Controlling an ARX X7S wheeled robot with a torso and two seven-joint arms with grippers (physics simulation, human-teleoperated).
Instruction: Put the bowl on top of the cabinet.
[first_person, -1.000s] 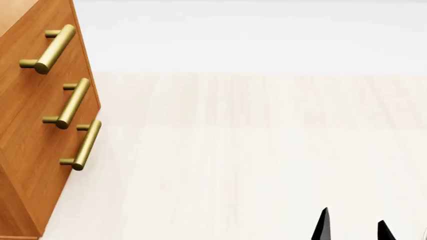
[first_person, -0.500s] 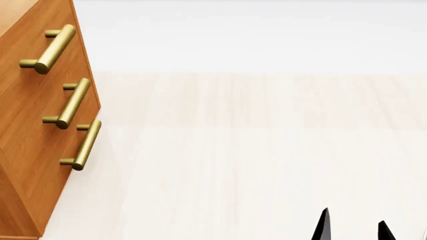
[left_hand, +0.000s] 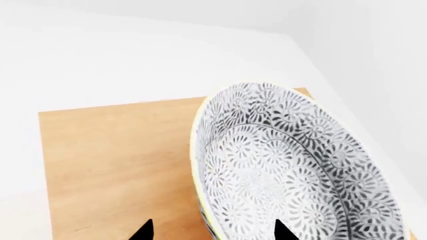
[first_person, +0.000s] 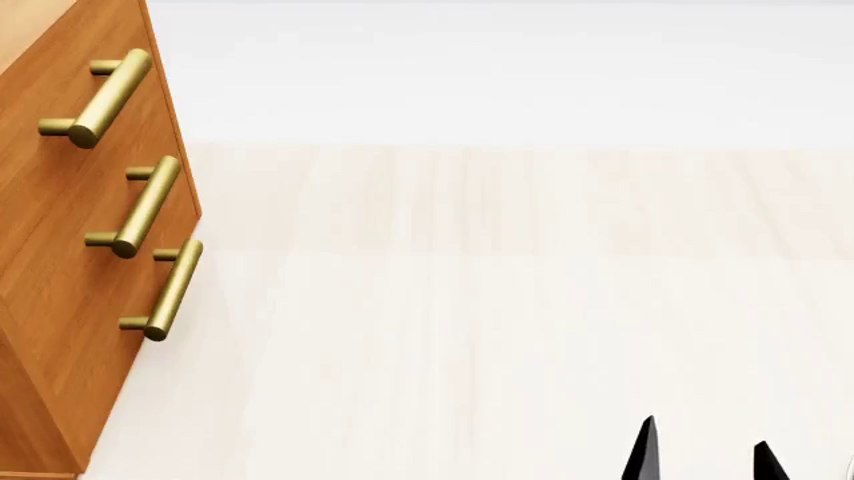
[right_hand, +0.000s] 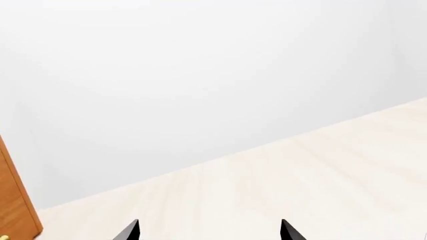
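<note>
Bowl (left_hand: 287, 170): grey floral pattern, pale rim, sits tilted over the orange-brown cabinet (left_hand: 113, 160) top, its rim between the two dark tips of the left gripper (left_hand: 212, 231); whether the jaws clamp it, cannot tell
Right gripper (first_person: 701, 455): low over the pale floor (first_person: 534, 300), tips parted, nothing between them
Cabinet front: three brass handles (first_person: 140, 205) at the head view's left
</note>
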